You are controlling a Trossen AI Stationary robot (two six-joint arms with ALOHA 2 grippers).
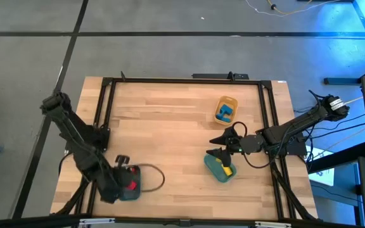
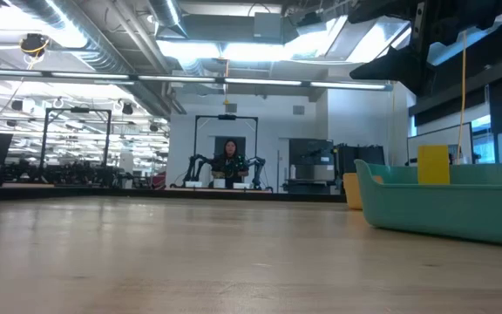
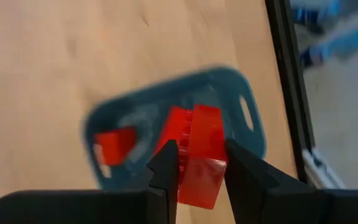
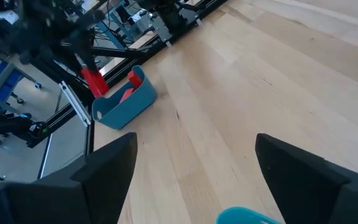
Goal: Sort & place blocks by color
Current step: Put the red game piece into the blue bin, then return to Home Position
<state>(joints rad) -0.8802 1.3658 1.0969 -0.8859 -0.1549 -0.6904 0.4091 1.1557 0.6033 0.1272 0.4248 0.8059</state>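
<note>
Left gripper clamps a red block above the slate-blue tray, lower left of the high view; another red block lies inside it. Right gripper hangs with fingers spread wide over the teal tray, centre-right, which holds a yellow block. Blue blocks sit in the yellow tray on the table.

Overhead and right wrist views share the slate-blue tray; low view faces the room.
</note>
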